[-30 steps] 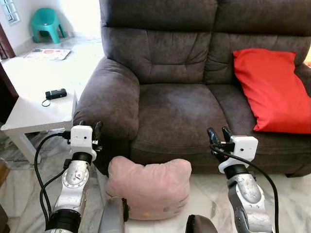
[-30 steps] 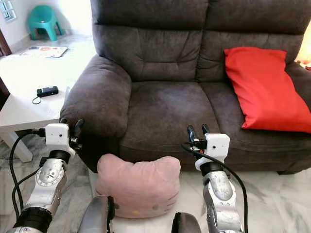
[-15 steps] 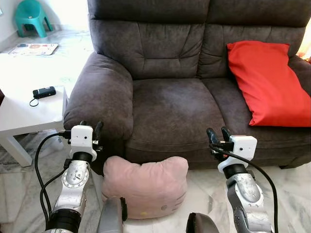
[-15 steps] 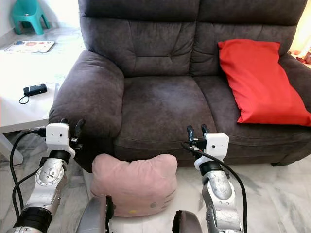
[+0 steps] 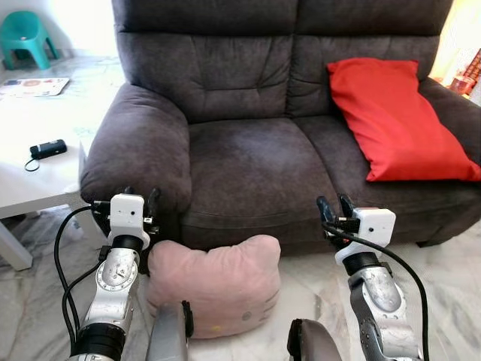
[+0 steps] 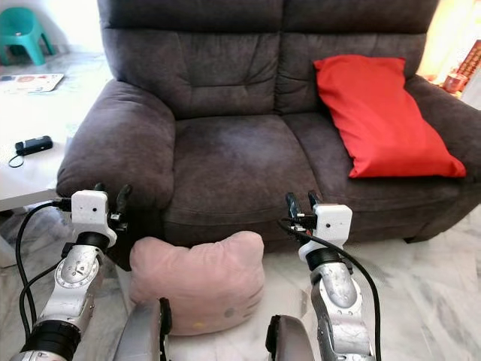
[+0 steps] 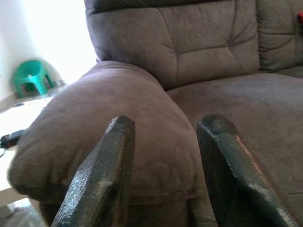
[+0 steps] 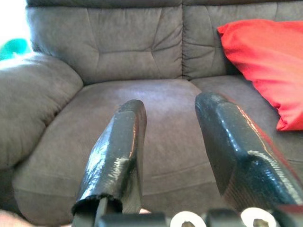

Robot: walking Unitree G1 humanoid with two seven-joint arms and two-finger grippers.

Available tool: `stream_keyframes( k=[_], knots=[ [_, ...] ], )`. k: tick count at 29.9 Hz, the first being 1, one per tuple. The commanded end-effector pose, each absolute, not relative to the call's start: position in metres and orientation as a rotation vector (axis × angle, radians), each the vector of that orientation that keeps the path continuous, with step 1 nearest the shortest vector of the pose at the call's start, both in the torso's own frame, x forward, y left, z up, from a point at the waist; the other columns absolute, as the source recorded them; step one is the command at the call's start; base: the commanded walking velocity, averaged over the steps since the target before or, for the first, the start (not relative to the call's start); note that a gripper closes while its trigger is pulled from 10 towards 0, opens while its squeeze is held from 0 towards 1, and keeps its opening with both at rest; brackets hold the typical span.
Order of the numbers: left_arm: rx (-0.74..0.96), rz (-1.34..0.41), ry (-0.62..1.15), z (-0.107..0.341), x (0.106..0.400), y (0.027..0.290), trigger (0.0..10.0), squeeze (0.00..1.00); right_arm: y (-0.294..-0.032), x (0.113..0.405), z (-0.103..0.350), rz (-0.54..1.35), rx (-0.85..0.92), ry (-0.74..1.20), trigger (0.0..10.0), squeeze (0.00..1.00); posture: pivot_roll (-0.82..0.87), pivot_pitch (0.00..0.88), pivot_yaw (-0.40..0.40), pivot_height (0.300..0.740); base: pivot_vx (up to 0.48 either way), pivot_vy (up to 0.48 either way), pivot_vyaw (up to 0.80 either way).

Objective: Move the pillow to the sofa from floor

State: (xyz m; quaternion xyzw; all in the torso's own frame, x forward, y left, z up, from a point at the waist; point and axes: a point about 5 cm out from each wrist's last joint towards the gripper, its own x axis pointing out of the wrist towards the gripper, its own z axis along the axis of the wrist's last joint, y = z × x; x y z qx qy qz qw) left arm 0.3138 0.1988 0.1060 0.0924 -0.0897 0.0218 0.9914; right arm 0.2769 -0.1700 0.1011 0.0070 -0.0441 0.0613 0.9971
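Note:
A pink cat-face pillow [image 5: 214, 284] lies on the marble floor against the front of the dark grey sofa [image 5: 255, 162]. My left gripper [image 5: 140, 197] is raised just left of the pillow, near the sofa's left armrest [image 7: 104, 123], and it is open and empty. My right gripper [image 5: 335, 206] is held up to the pillow's right, in front of the seat edge, also open and empty. The sofa seat [image 8: 142, 109] lies ahead between its fingers.
A red cushion [image 5: 391, 120] leans on the sofa's right seat. A white side table [image 5: 34, 177] with a small black device [image 5: 48, 148] stands to the left. A teal stool [image 5: 26, 34] is at the far back left. Marble floor [image 5: 443, 278] lies open to the right.
The camera has swung to the right, so the sofa, table and pillow sit further left in view. Both grippers hold the same raised, open pose.

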Motion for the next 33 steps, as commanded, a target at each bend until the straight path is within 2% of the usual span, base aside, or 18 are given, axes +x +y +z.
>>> stream_keyframes(
  k=[1, 14, 24, 33],
  knots=[
    [0.179, 0.042, -0.164, 0.105, 0.314, 0.2, 10.0, 0.0, -0.167, 0.278, 0.108, 0.139, 0.008, -0.122, 10.0, 0.0, 0.0, 0.0, -0.035, 0.542, 0.0, 0.0, 0.8],
    [0.179, 0.035, -0.162, 0.105, 0.315, 0.201, 10.0, 0.0, -0.165, 0.277, 0.107, 0.151, 0.014, -0.114, 10.0, 0.0, 0.0, 0.0, -0.031, 0.542, 0.0, 0.0, 0.8],
    [0.172, 0.019, -0.155, 0.104, 0.315, 0.199, 10.0, 0.0, -0.166, 0.277, 0.104, 0.145, 0.029, -0.097, 10.0, 0.0, 0.0, 0.0, -0.032, 0.542, 0.0, 0.0, 0.0],
    [0.088, -0.113, -0.053, 0.088, 0.312, 0.186, 10.0, 0.0, -0.175, 0.277, 0.097, 0.073, 0.053, -0.059, 10.0, 0.0, 0.01, 0.0, -0.037, 0.542, 0.0, 0.0, 0.0]
  ],
)
